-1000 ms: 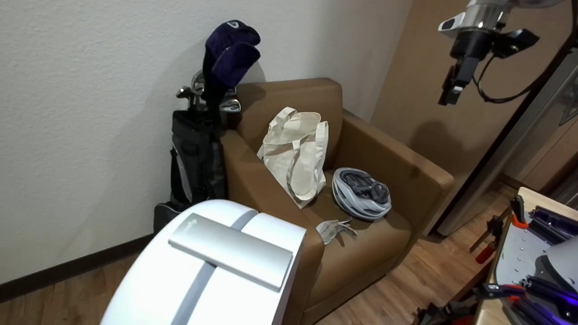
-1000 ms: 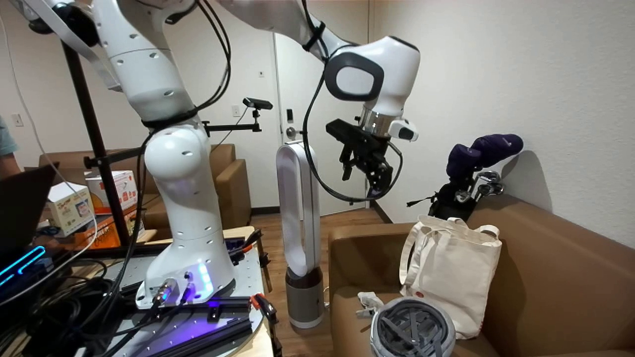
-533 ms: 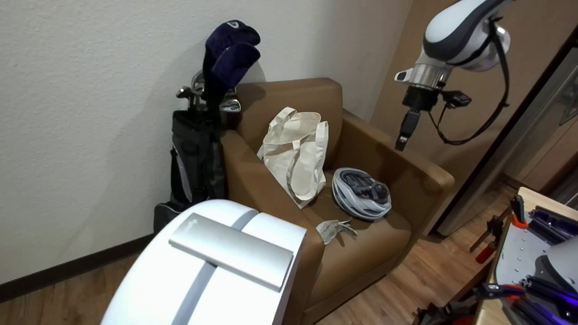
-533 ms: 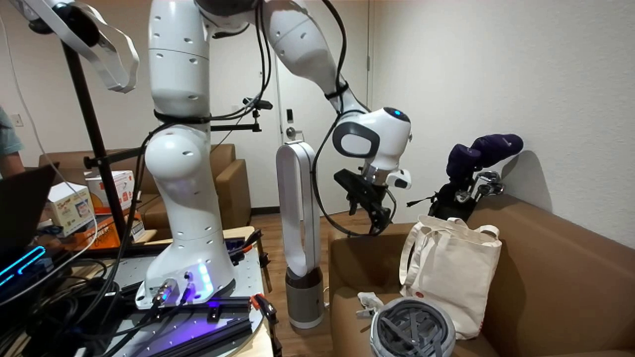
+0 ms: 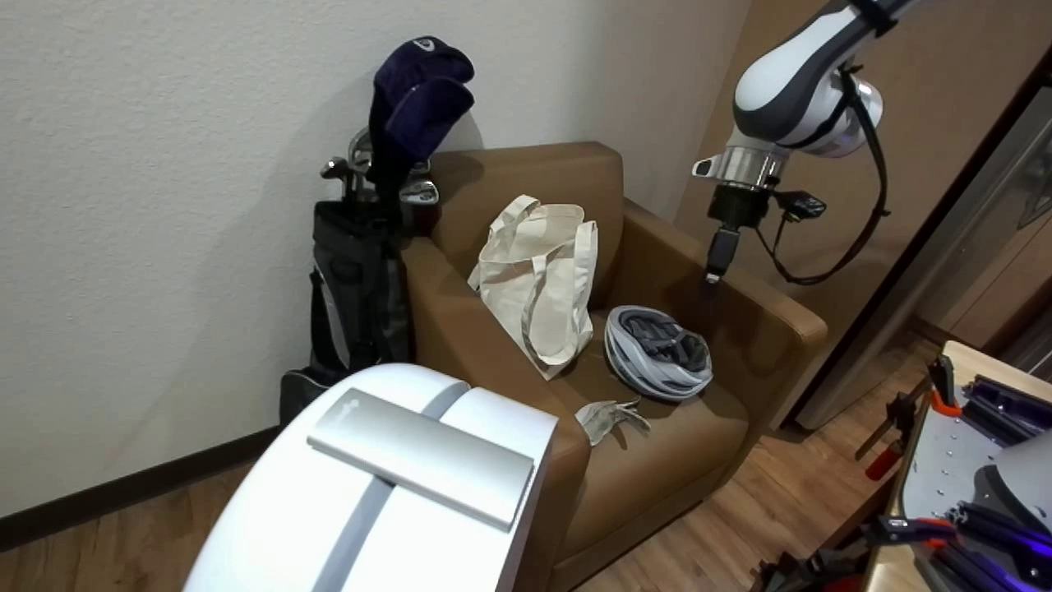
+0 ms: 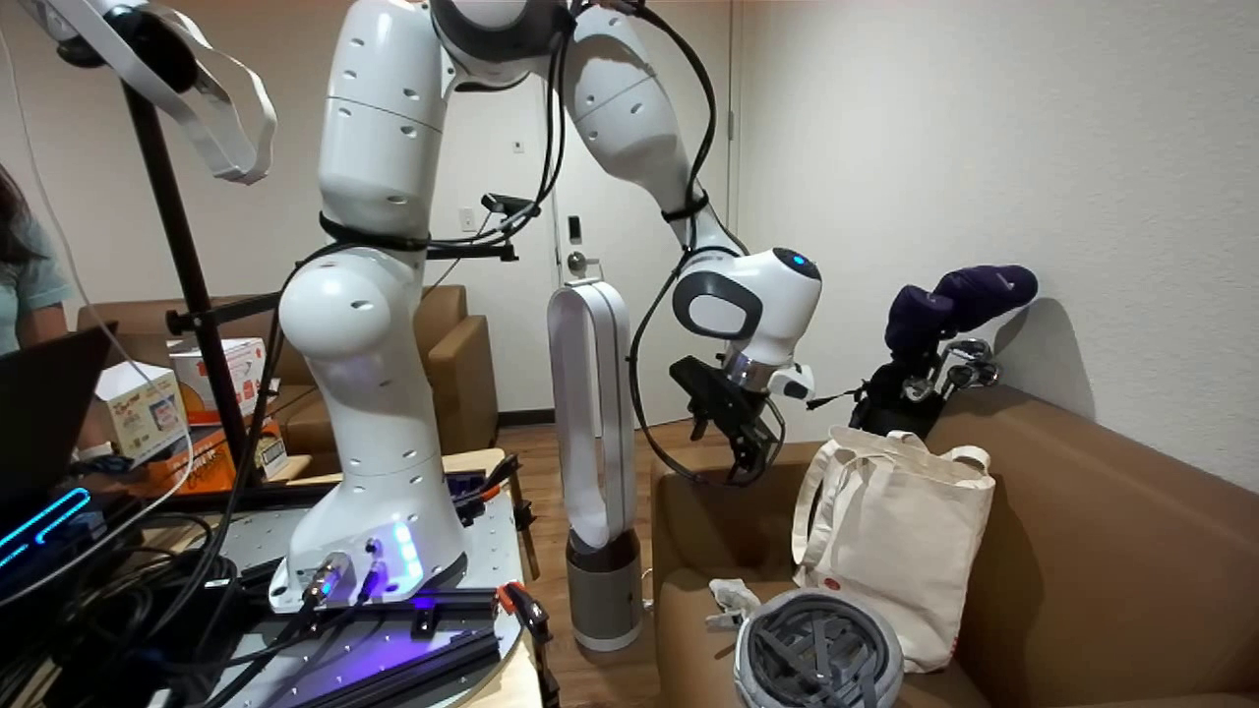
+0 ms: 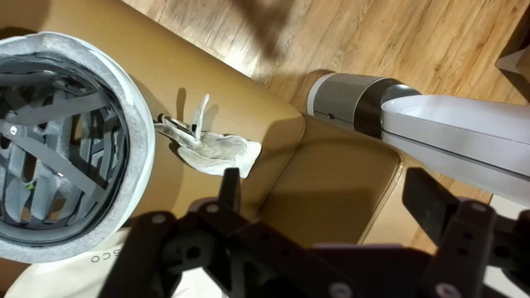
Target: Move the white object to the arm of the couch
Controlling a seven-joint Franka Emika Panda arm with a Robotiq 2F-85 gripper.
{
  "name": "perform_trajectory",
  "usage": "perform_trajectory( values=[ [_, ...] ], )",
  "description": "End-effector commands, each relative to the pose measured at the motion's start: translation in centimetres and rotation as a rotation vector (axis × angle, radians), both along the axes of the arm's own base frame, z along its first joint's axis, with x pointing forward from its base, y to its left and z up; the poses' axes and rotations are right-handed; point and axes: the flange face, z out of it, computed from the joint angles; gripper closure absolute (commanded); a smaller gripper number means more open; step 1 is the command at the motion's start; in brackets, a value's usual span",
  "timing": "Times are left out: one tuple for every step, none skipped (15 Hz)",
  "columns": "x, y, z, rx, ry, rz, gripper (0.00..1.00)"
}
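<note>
While the white glove [image 7: 221, 151] is lying on the seat of the brown couch [image 5: 666, 469], we are seeing it just beside the couch arm [image 7: 343, 165] nearest the fan [image 6: 605, 585]. Its fingers are pointing toward an upturned, grey-white helmet [image 5: 657, 353], and we are not managing to tell whether the two are touching. Farther back, a cream tote bag [image 6: 895, 531] is sitting near the backrest. Over the couch our gripper [image 7: 322, 184] is hanging with its jaws standing wide apart, well away from the glove. Outside the couch arm, the fan is standing between the couch and the table [image 6: 492, 560] that is bearing our robot arm [image 6: 379, 413]. Beside the rear end of that same couch arm, a golf bag [image 5: 362, 279] is standing, dark purple club covers rising from it. At the edge of an exterior view, part of a person [image 6: 34, 285] is showing.
</note>
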Motion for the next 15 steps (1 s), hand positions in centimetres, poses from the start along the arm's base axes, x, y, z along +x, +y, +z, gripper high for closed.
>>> perform_trajectory(
  values=[
    [2.4, 2.9, -5.5, 0.072, -0.02, -0.07, 0.0],
    [2.9, 3.9, -6.9, 0.092, -0.018, -0.09, 0.0],
    [3.5, 4.7, -8.7, 0.075, -0.022, -0.136, 0.0],
    [4.2, 5.4, -10.6, 0.077, -0.02, -0.144, 0.0],
    [4.8, 6.1, -12.6, 0.075, -0.011, -0.15, 0.0],
    [5.6, 6.7, -14.6, 0.053, -0.028, -0.157, 0.0],
    [6.4, 7.0, -16.6, 0.026, -0.041, -0.17, 0.0],
    [7.0, 7.2, -18.3, 0.0, -0.047, -0.175, 0.0],
    [7.5, 7.3, -20.3, -0.044, -0.051, -0.184, 0.0],
    [8.0, 7.5, -21.6, -0.082, -0.045, -0.185, 0.0],
    [7.8, 7.7, -22.5, -0.102, 0.02, -0.155, 0.0],
    [6.9, 7.3, -20.6, -0.058, -0.018, -0.153, 0.0],
    [7.1, 7.5, -21.9, -0.08, -0.001, -0.153, 0.0],
    [7.2, 7.7, -22.7, -0.091, 0.004, -0.152, 0.0],
    [7.3, 7.8, -23.2, -0.143, -0.024, -0.15, 0.0]
  ],
)
